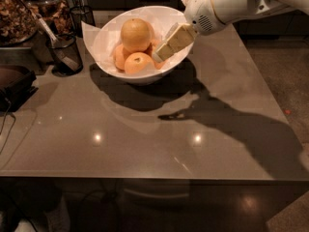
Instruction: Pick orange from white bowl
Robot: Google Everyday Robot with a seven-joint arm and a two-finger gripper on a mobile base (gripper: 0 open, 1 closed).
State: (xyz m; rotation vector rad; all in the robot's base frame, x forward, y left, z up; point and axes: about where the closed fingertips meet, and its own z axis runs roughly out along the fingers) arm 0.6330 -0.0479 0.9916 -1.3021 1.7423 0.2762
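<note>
The white bowl stands at the back of the table, left of centre. The orange, large and pale yellow-orange, rests on top of smaller, deeper-orange fruits inside it. My gripper reaches in from the upper right on a white arm. Its cream fingers hang over the bowl's right side, just right of the orange and a little apart from it, tips near the small fruits.
A dark wire-mesh cup with utensils stands left of the bowl. Another mesh cup and containers of brown food stand at the back left. A dark object lies at the left edge. The arm's shadow crosses the grey tabletop.
</note>
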